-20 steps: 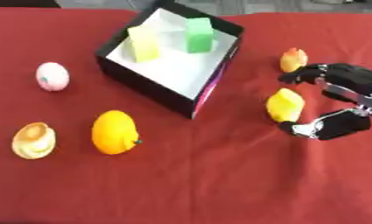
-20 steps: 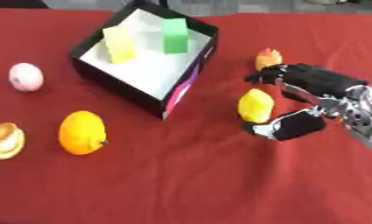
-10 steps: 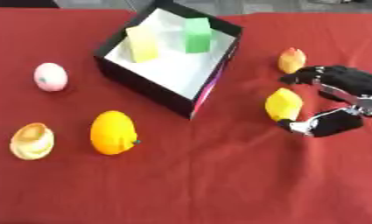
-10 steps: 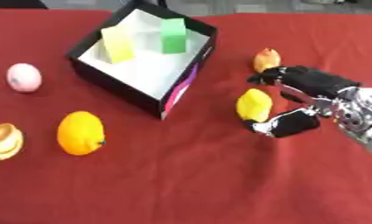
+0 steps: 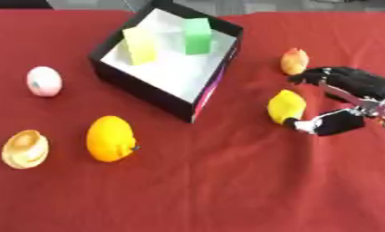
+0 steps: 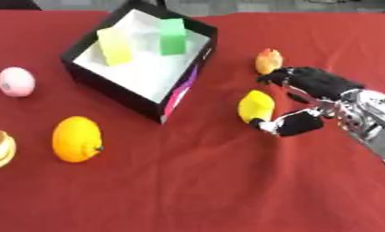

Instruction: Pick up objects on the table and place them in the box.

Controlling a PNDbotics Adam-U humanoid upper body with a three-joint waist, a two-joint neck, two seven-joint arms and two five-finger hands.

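Observation:
A black box [image 5: 223, 28] with a white floor stands at the back middle, holding a yellow block [image 5: 140, 44] and a green block [image 5: 198, 36]. A squat yellow thing [image 5: 286, 106] lies on the red cloth right of the box. My right hand [image 6: 322, 93] reaches in from the right, open around the squat thing, its fingers [image 6: 294, 77] behind the squat thing and its thumb [image 6: 289, 124] in front, not closed on it. A small orange-yellow fruit [image 5: 294, 61] sits just behind the hand. An orange [image 5: 110, 138], a pink ball [image 5: 44, 81] and a tan shell-like thing [image 5: 24, 148] lie to the left.
The red cloth [image 5: 211, 190] covers the whole table; its far edge runs along the top of the views.
The right hand has edged slightly left toward the squat yellow thing, its thumb nearer the thing's front. The other things stay where they were.

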